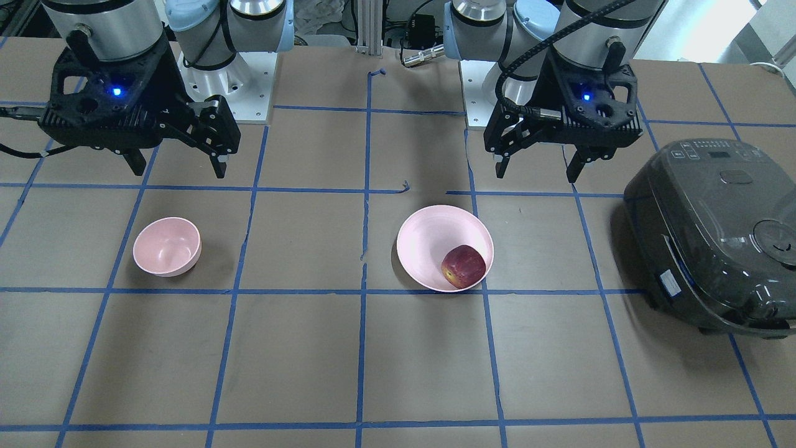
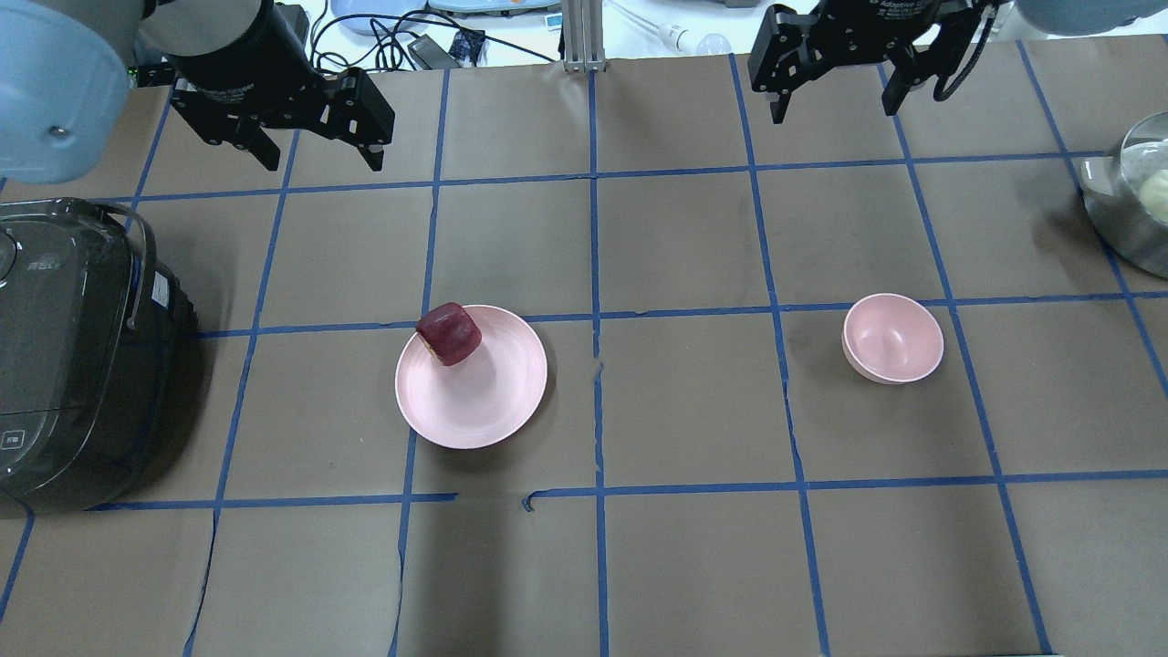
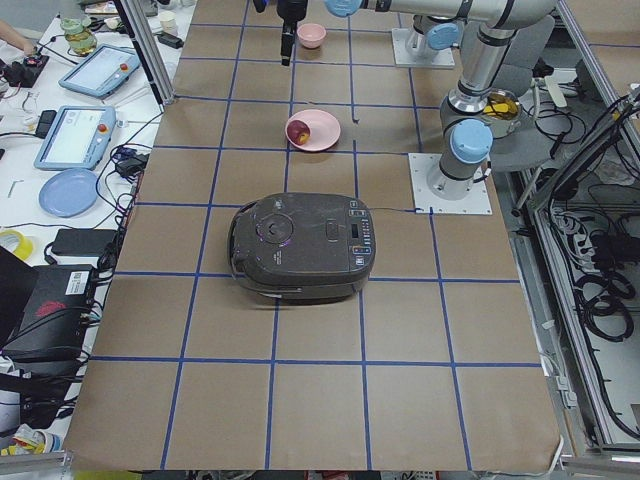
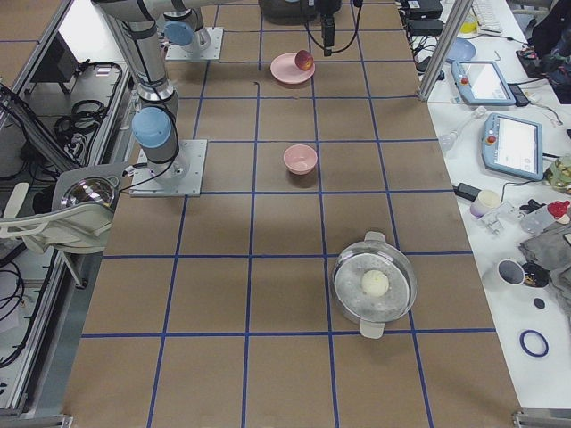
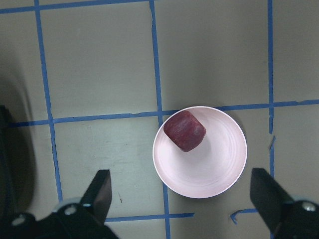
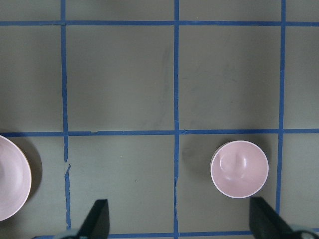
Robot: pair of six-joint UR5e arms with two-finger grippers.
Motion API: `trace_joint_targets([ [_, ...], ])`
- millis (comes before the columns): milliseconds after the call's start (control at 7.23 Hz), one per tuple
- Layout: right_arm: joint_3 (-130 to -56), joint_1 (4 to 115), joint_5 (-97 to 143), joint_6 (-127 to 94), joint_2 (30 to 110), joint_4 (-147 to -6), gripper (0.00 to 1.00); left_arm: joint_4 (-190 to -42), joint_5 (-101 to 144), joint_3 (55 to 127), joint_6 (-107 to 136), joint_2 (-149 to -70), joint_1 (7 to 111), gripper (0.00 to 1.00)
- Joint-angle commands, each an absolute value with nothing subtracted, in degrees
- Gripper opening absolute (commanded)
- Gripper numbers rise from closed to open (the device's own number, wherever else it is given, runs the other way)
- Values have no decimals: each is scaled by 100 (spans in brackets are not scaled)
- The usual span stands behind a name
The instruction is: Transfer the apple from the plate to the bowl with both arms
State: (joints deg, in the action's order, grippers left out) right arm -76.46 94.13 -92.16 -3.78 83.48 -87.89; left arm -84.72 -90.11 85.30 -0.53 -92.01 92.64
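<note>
The dark red apple (image 2: pixel 449 333) lies on the far left rim area of the pale pink plate (image 2: pixel 484 392); it also shows in the front view (image 1: pixel 463 266) and the left wrist view (image 5: pixel 185 131). The small pink bowl (image 2: pixel 892 338) stands empty to the right, apart from the plate (image 1: pixel 435 239); it shows in the front view (image 1: pixel 166 246) and the right wrist view (image 6: pixel 239 169). My left gripper (image 2: pixel 319 155) hangs open and empty, high behind the plate. My right gripper (image 2: pixel 835 100) hangs open and empty, high behind the bowl.
A dark rice cooker (image 2: pixel 73 347) stands at the table's left end, close to the plate. A steel pot (image 2: pixel 1131 205) with a pale round thing in it stands at the right edge. Blue tape lines grid the brown table (image 2: pixel 684 401).
</note>
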Motion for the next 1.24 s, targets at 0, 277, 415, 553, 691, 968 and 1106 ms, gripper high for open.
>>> trace_joint_targets([
  [0, -7646, 9413, -9220, -378, 8350, -8789, 100, -8464, -8974, 8534, -53, -9202, 9264, 100],
  [277, -7655, 9413, -9211, -387, 8350, -8789, 100, -8464, -8991, 8578, -53, -9228, 9255, 100],
  [415, -7664, 9413, -9211, -387, 8341, -8789, 100, -8446, -8991, 8587, -9, -9289, 9255, 100],
  [553, -7664, 9413, -9211, -387, 8341, -8789, 100, -8385, -8991, 8578, 17, -9360, 9255, 100],
  [691, -7673, 9413, -9202, -387, 8341, -8789, 100, -8385, -9009, 8569, 18, -9352, 9255, 100],
  [968, -7673, 9413, -9176, -387, 8341, -8798, 100, -8385, -9053, 8552, 9, -9316, 9264, 100],
  [1106, -7673, 9413, -9167, -387, 8341, -8798, 100, -8385, -9053, 8552, 9, -9316, 9264, 100],
])
